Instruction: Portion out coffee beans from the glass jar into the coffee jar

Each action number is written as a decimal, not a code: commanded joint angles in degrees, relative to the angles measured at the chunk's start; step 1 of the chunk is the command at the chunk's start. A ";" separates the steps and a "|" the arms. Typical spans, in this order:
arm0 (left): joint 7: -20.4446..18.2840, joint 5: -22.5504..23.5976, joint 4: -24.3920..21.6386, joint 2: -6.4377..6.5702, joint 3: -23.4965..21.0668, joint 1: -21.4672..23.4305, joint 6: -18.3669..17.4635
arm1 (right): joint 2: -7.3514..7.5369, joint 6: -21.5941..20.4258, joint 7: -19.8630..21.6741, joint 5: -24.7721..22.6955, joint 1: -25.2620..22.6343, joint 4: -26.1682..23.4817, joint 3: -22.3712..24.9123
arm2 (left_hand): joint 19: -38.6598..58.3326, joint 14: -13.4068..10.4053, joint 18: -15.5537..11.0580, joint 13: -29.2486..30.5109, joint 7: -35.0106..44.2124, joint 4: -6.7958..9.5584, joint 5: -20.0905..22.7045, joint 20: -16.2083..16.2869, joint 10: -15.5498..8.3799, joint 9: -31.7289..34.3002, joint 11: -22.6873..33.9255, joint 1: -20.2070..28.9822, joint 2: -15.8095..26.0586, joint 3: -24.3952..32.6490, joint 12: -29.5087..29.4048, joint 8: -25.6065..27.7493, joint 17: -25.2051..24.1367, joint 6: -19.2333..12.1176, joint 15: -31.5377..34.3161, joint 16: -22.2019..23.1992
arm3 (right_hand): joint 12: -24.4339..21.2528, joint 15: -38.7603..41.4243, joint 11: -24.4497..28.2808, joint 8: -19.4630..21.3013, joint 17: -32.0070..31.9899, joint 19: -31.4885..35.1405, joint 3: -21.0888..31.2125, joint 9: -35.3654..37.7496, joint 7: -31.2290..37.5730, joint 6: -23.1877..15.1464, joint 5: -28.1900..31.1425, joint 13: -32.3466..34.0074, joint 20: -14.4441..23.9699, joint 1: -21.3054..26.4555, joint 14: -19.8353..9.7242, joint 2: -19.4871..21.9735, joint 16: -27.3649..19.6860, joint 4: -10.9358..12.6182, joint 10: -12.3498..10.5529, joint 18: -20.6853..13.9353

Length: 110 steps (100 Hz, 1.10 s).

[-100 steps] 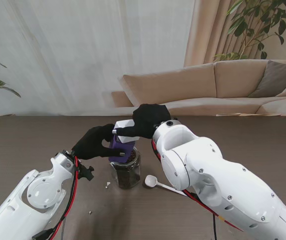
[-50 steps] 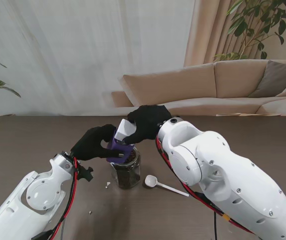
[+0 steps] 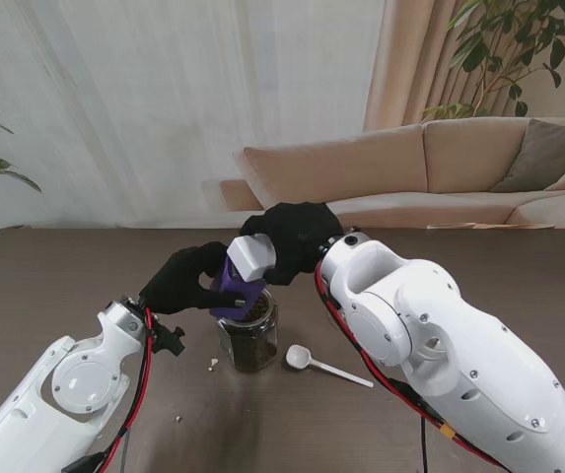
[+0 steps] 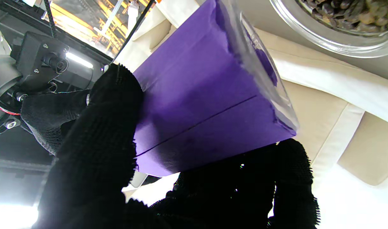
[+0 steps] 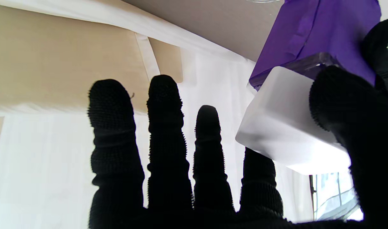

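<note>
Stand view, centre: left hand (image 3: 185, 281) grips the tilted purple coffee jar (image 3: 235, 286) over the glass jar (image 3: 248, 340); right hand (image 3: 297, 236) pinches its white lid (image 3: 250, 258), twisting it.

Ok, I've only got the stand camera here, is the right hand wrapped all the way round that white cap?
Observer: No. The right wrist view shows the right hand with its thumb pressed on the white cap; three fingers stick out straight, off it.
Operator: And the left hand's hold?
Observer: In the left wrist view, the left hand grips the purple container on opposite sides.
Operator: Is it solid purple?
Observer: No, a clear wall covers the purple.
</note>
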 commanded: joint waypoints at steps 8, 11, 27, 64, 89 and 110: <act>-0.93 -0.32 -0.60 -0.34 0.02 0.02 0.35 | 0.29 -1.07 2.34 0.26 0.01 -0.29 0.40 | 3.64 1.36 -3.32 2.24 24.86 4.13 3.17 1.42 -5.81 4.12 5.04 11.42 9.11 17.17 1.56 3.78 0.18 -2.54 0.73 0.68 | -0.75 -0.62 0.13 -1.67 -24.50 -1.71 3.97 -5.03 -2.74 1.85 -5.10 -3.12 -1.11 -4.78 0.47 -4.94 -0.20 -2.23 0.25 -0.45; -0.94 -0.32 -0.62 -0.34 0.01 0.05 0.40 | 0.29 -1.33 2.29 0.23 -0.13 -0.34 0.65 | 3.64 1.34 -3.33 2.29 24.86 4.14 3.16 1.42 -5.83 4.12 5.06 11.45 9.09 17.17 1.56 3.79 0.18 -2.55 0.76 0.69 | -0.86 -0.84 -0.05 -1.88 -24.80 -1.88 4.02 -6.12 -3.18 2.35 -6.12 -3.67 -1.10 -5.39 0.57 -5.18 -0.27 -2.35 0.43 -0.49; -0.94 -0.36 -0.69 -0.35 -0.07 0.19 0.77 | 0.48 -2.77 2.18 2.63 -1.28 -1.20 3.12 | 3.63 1.37 -3.34 2.21 24.86 4.15 3.14 1.44 -5.73 4.04 5.04 11.47 9.08 17.17 1.54 3.79 0.17 -2.54 0.75 0.69 | -1.68 -2.59 0.12 -2.67 -27.40 -3.75 6.27 -13.75 -6.28 6.56 -12.00 -8.13 -0.59 -11.28 1.46 -5.82 -0.99 -3.27 1.75 -0.36; -1.10 -0.53 -0.41 -0.34 0.18 -0.07 0.96 | -0.21 10.16 1.30 3.79 -0.40 -2.66 1.55 | 3.68 1.44 -3.33 2.25 24.86 4.16 3.19 1.52 -5.70 4.11 5.12 11.45 9.07 17.18 1.52 3.77 0.13 -2.52 0.79 0.72 | -1.01 -0.10 1.22 5.72 -27.11 -3.90 -36.87 -6.45 7.58 15.38 10.38 -8.50 2.42 -21.63 5.68 44.60 -0.60 2.69 8.06 1.66; -1.50 -0.59 -0.38 -0.25 0.14 -0.04 1.00 | 0.39 14.57 7.52 1.91 3.02 -2.53 -3.48 | 3.69 1.50 -3.28 2.21 24.80 4.17 3.24 1.54 -5.65 4.14 5.13 11.47 9.08 17.20 1.46 3.72 0.15 -2.41 0.75 0.71 | -0.06 1.07 0.35 4.81 -26.40 -2.62 -39.29 -3.85 6.00 16.54 18.19 -7.55 2.10 -24.18 5.89 46.54 -0.20 3.70 8.64 1.97; -1.36 -0.43 -0.57 -0.26 -0.12 0.30 1.09 | 0.71 13.22 9.68 1.72 4.04 -2.37 -5.26 | 3.64 1.58 -3.17 2.26 24.75 4.17 3.23 1.55 -5.59 4.13 5.15 11.51 9.05 17.18 1.46 3.70 0.07 -2.40 0.76 0.72 | 0.32 1.30 0.15 4.74 -25.94 -2.38 -36.53 -3.28 5.03 15.61 19.77 -6.64 1.78 -19.58 5.07 41.81 -0.15 4.46 8.30 2.01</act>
